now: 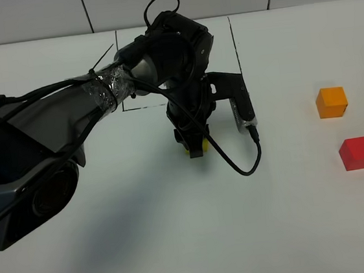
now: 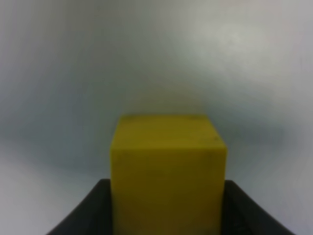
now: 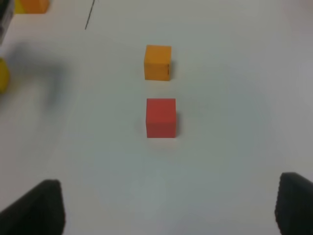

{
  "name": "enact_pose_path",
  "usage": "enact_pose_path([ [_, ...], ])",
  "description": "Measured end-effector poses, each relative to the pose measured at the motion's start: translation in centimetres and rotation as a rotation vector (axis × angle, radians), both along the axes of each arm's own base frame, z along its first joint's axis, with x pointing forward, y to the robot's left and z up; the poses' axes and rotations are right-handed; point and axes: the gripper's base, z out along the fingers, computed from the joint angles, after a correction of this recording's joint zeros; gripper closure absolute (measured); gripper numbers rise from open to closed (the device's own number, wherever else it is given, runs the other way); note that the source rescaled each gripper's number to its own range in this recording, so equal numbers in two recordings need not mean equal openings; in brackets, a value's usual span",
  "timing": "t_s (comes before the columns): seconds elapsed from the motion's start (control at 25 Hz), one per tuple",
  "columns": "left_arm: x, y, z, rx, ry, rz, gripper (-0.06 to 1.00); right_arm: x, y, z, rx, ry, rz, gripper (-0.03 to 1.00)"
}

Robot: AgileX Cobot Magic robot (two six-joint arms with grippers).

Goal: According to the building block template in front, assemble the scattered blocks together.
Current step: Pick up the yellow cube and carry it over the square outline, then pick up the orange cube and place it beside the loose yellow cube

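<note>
The yellow cube (image 2: pixel 167 171) is pinched between the jaws of the left gripper (image 1: pixel 192 140) near the middle of the table (image 1: pixel 180 241).
It is held just in front of the drawn black-line rectangle (image 1: pixel 233 46) (the arm hides what lies inside). The orange cube (image 1: pixel 331 102) and red cube (image 1: pixel 357 152) are seen well off to the right, near each other but apart. The right gripper (image 3: pixel 168 208) is spread wide above the table.

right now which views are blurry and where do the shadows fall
Left wrist view: yellow cube close and soft, table behind a grey blur. Right wrist view: orange cube and red cube fairly sharp. High view: sharp, left arm throws a broad soft shadow onto the table.
</note>
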Motion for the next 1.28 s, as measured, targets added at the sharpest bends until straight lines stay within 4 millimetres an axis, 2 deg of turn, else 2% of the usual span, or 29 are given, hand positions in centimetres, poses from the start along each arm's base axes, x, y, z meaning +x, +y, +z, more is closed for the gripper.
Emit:
enact_pose_path([
  [0.4, 0.0, 0.0, -0.1, -0.001, 0.003, 0.001, 0.92, 0.0, 0.1, 0.0, 0.005, 0.000, 0.003, 0.22],
  [0.48, 0.0, 0.0, -0.1, 0.000, 0.004, 0.001, 0.89, 0.0, 0.1, 0.0, 0.007, 0.000, 0.005, 0.22],
  [0.52, 0.0, 0.0, -0.1, 0.001, 0.006, 0.001, 0.83, 0.0, 0.1, 0.0, 0.007, 0.000, 0.005, 0.22],
  [0.64, 0.0, 0.1, -0.2, 0.011, 0.009, 0.004, 0.52, 0.0, 0.1, 0.0, 0.008, 0.000, 0.005, 0.22],
  [0.76, -0.1, 0.2, 0.7, 0.012, -0.003, 0.018, 0.29, 0.0, 0.1, 0.0, 0.008, 0.000, 0.005, 0.22],
  [0.88, -0.3, 0.4, 3.3, -0.017, -0.039, 0.051, 0.17, 0.0, 0.1, 0.0, 0.008, 0.000, 0.005, 0.22],
  [1.04, -0.6, 1.5, 8.2, -0.089, -0.098, 0.229, 0.15, 0.0, 0.1, 0.0, 0.008, 0.000, 0.006, 0.22],
  [1.16, -0.1, 3.8, 11.8, -0.166, -0.137, 0.436, 0.16, 0.0, 0.1, 0.0, 0.008, 0.000, 0.006, 0.22],
  [1.28, 0.5, 7.9, 14.1, -0.203, -0.151, 0.632, 0.19, 0.0, 0.1, 0.0, 0.008, 0.000, 0.006, 0.22],
])
